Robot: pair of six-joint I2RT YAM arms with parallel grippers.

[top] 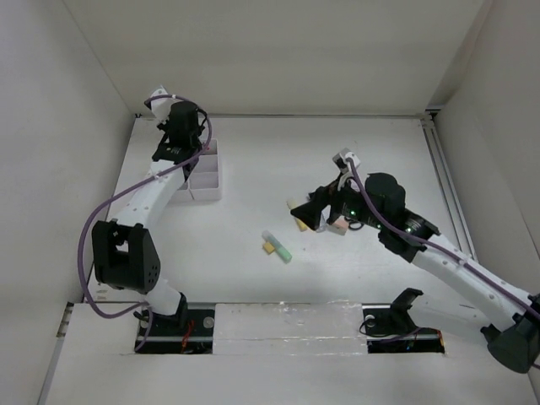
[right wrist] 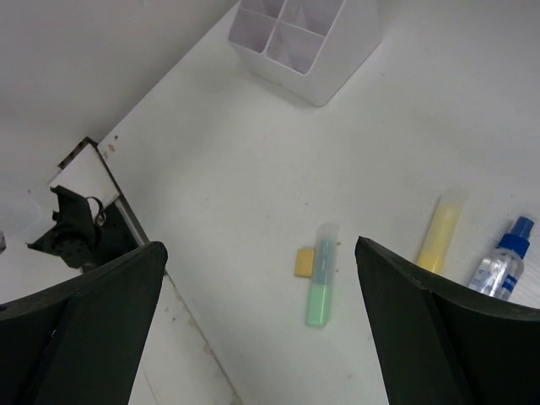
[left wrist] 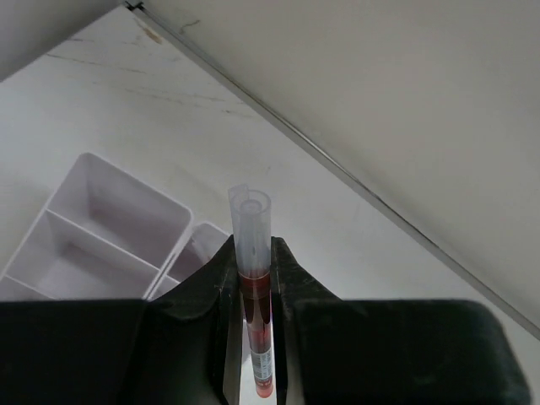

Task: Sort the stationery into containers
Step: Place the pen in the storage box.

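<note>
The red pen (left wrist: 251,232) has a clear, shiny plastic cap. The white tray (left wrist: 118,202) is smooth plastic. The tabletop (right wrist: 236,194) is matt white.

The organiser tray (top: 207,192) stood far left. Mid-table, an eraser (top: 267,247) touched a highlighter (top: 279,247) on its left, with a second highlighter (right wrist: 440,234) and a bottle (right wrist: 499,263) behind-right.

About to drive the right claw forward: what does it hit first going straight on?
Nothing close by; whether it would meet the green highlighter beside the tan eraser or pass above it is unclear.

Left fingers (left wrist: 205,310) clamped (right fingers (right wrist: 93,337) spread wide).
</note>
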